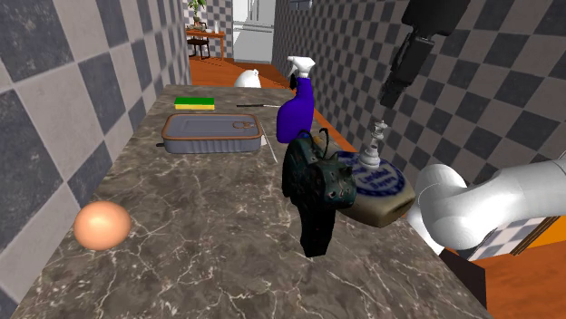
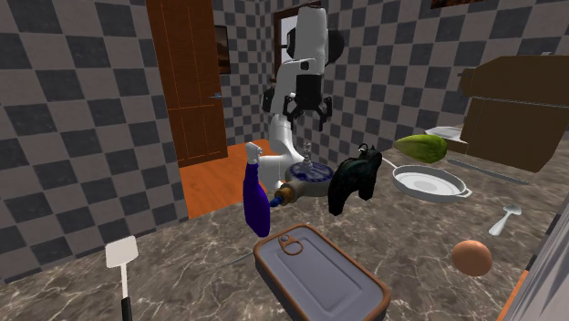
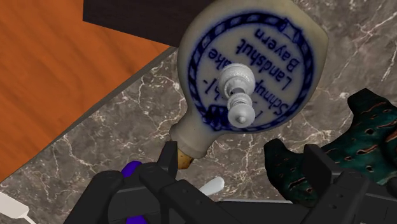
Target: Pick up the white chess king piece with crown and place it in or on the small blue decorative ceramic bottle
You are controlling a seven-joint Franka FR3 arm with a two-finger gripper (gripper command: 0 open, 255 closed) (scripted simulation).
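The pale chess king (image 1: 378, 143) with its crown stands upright on the flat face of the blue-and-cream ceramic bottle (image 1: 388, 195), which lies on its side near the marble counter's edge. In the wrist view the king (image 3: 236, 95) rises from the middle of the bottle's (image 3: 280, 38) blue lettered ring. My black gripper (image 1: 392, 93) hangs open above the king, apart from it. Its fingers (image 3: 168, 159) stand wide with nothing between them. From the second exterior view the gripper (image 2: 307, 114) hovers straight over the king (image 2: 308, 157) and the bottle (image 2: 315, 178).
A dark green animal figurine (image 1: 317, 186) stands right beside the bottle. A purple spray bottle (image 1: 295, 104), a flat tin (image 1: 211, 134), a sponge (image 1: 193, 102) and an egg (image 1: 102, 225) share the counter (image 1: 209, 245). The counter edge drops to an orange floor (image 3: 57, 76).
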